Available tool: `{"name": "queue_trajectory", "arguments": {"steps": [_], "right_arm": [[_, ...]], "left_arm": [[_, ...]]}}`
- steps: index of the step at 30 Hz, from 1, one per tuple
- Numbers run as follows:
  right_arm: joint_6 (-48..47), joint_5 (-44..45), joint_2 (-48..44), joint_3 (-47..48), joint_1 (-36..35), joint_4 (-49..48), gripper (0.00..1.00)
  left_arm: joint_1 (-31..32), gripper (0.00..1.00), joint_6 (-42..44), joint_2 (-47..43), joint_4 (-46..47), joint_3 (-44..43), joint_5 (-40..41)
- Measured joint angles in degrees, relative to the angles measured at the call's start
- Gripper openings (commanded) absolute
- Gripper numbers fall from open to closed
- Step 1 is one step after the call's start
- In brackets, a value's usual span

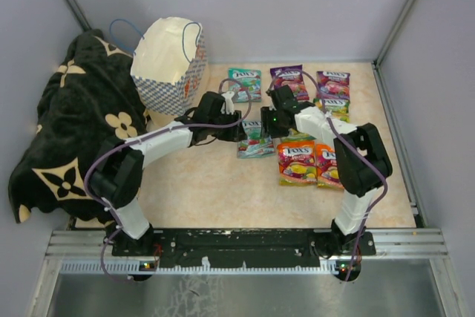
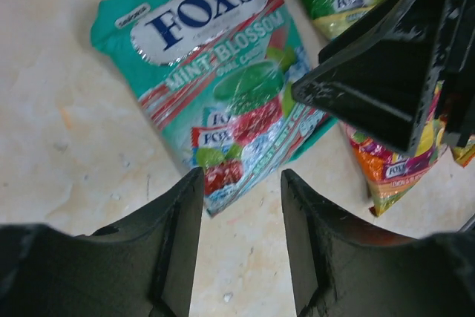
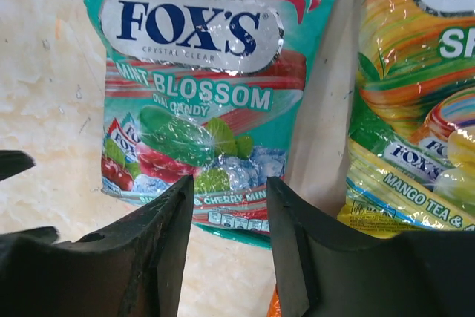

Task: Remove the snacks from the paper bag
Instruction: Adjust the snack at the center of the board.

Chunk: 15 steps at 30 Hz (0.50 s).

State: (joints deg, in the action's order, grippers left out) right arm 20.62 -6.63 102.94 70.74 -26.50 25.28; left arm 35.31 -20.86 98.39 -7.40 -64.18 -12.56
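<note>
Jaws of left gripper [image 2: 241, 243] and right gripper [image 3: 230, 243]: part-open, empty, with teal packet [image 3: 200, 109] flat just ahead of both. Placement probably done; next, check paper bag [image 1: 169, 64], interior unseen.

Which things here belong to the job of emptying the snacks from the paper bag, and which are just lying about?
Belong to the job:
paper bag, back left
teal mint packet, lying flat in front of both arms' open jaws
other candy packets, already lying outside the bag

Just lying about:
black patterned blanket, heaped left of the bag
</note>
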Motion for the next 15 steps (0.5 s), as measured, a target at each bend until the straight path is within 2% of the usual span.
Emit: {"name": "queue_trajectory", "arguments": {"steps": [7, 15], "right_arm": [[-0.09, -0.02, 0.83, -0.96, 0.0, -3.69, 0.42], [-0.02, -2.03, 1.68, -3.37, 0.02, -6.51, 0.38]], "left_arm": [[0.98, 0.54, -0.96, 5.16, 4.68, -2.56, -0.04], [0.98, 0.55, -0.96, 8.94, 4.79, -2.56, 2.58]]}}
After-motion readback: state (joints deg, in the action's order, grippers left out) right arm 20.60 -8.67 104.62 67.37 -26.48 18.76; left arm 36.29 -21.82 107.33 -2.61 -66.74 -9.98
